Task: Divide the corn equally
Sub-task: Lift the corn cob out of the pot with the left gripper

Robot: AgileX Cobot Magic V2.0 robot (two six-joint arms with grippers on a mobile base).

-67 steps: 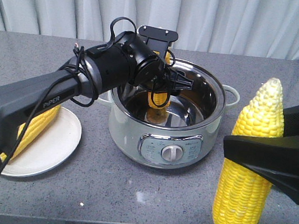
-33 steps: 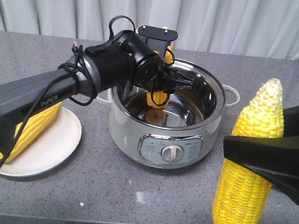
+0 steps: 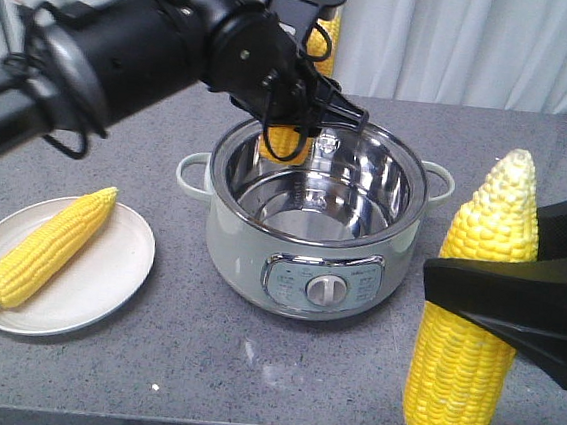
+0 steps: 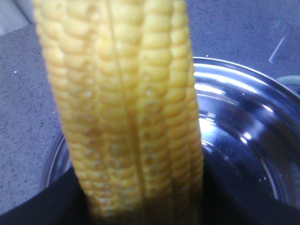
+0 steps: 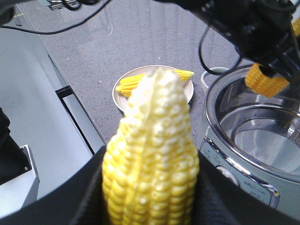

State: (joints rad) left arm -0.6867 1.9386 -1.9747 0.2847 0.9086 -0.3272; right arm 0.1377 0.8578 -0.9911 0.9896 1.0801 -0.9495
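The black left arm stretches across from the left, the left gripper clamped on a yellow corn cob hanging upright over the back rim of a pale green, steel-lined electric pot. In the right foreground, the right gripper pinches a second cob upright, pale tip up, above the grey desk. A third cob lies on a round white plate.

A dark grey, speckled tabletop runs back to a pale pleated curtain hanging in vertical folds. Soft, even light falls across it. Beyond the tabletop's edge, the right wrist view shows a paler, smooth grey surface.
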